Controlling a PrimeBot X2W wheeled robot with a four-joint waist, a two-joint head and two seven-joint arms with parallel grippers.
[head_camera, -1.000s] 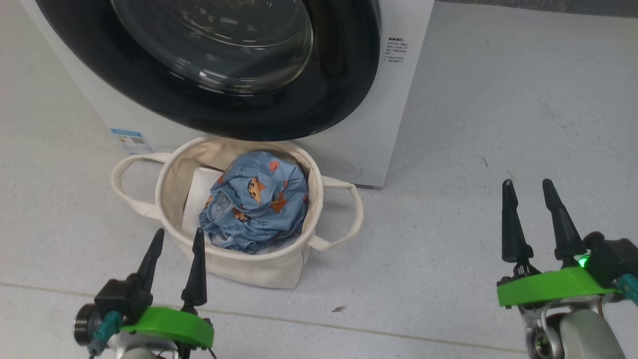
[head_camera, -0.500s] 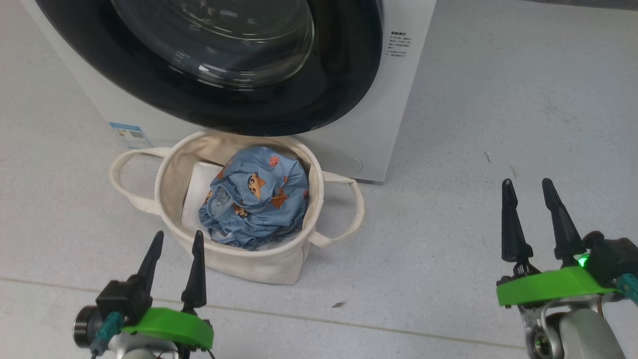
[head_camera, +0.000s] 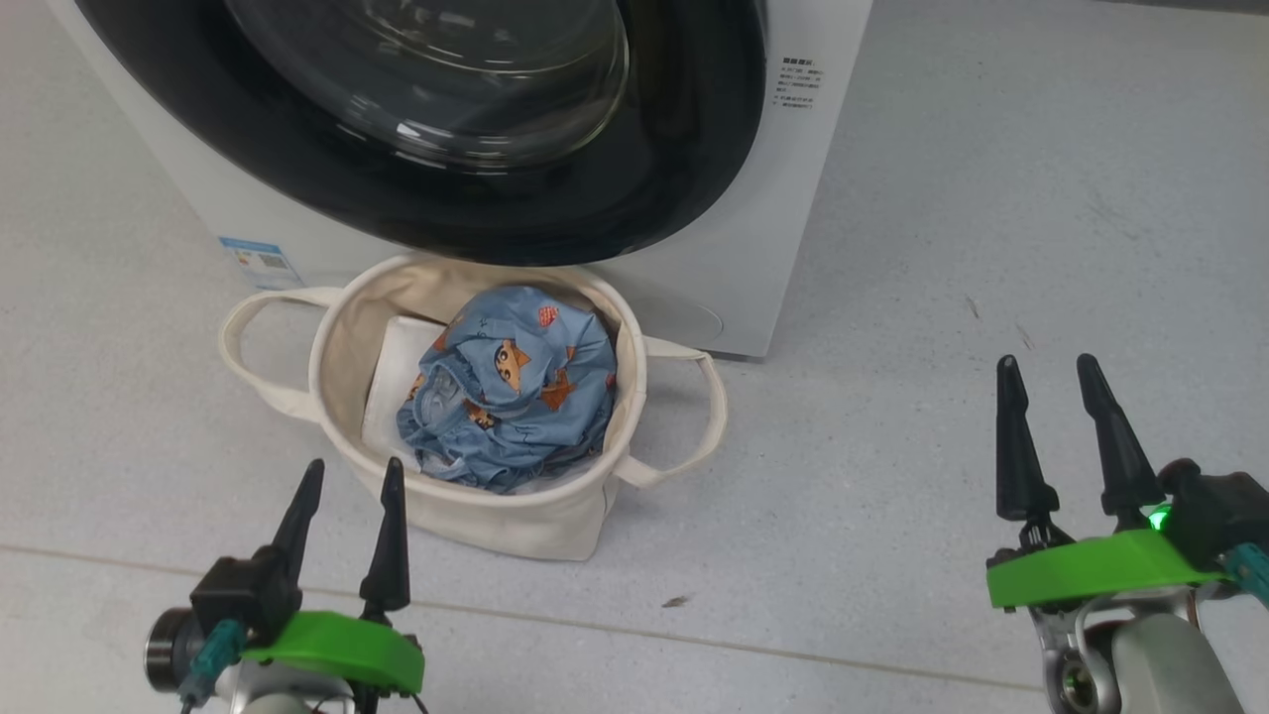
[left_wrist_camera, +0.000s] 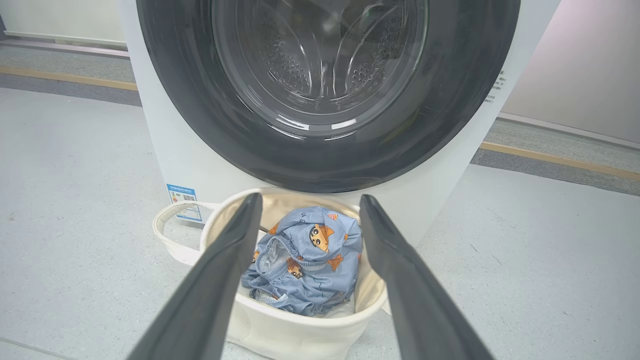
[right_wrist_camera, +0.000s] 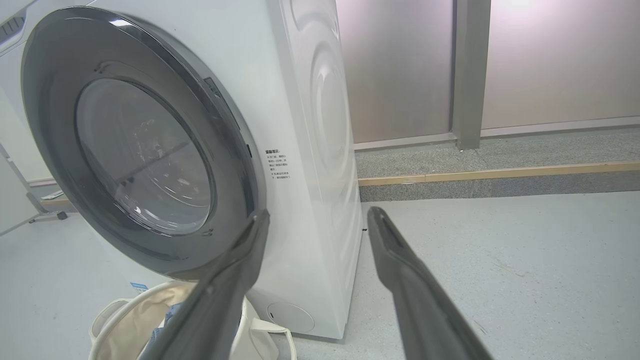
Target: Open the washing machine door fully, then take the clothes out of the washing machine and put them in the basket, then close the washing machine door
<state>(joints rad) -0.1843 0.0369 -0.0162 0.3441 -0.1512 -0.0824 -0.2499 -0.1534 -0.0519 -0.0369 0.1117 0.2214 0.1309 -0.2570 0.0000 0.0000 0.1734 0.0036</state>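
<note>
Nearest to me, my left gripper (head_camera: pixel 353 468) hovers low above the floor (head_camera: pixel 942 248), its two dark tapered fingers spread and holding nothing. My right gripper (head_camera: pixel 1048 362) hangs well off to the right over bare floor, fingers likewise parted and empty.

Just beyond the left gripper's fingertips stands the basket (head_camera: pixel 496 521) — a round cream canvas tub with a soft, slightly slumped wall and a loop handle on each side. In the left wrist view the two fingers frame it, one on either side of its mouth, not touching it. The right gripper is far from it.

Inside the basket lie the clothes (head_camera: pixel 516 397), a crumpled heap of light blue fabric printed with small orange-brown cartoon figures, filling the right part of the tub. A plain white folded sheet (head_camera: pixel 392 382) is tucked against the left inner wall beside them.

Directly behind the basket, touching or nearly so, rises the washing machine (head_camera: pixel 753 198), white and boxy, with a small blue label (head_camera: pixel 260 262) low on its front. The washing machine door (head_camera: pixel 674 178) — wide glossy black rim, domed clear glass — sits flush against the front. Through the glass I see the perforated steel drum (left_wrist_camera: pixel 280 55).

The floor is pale grey and finely speckled.
</note>
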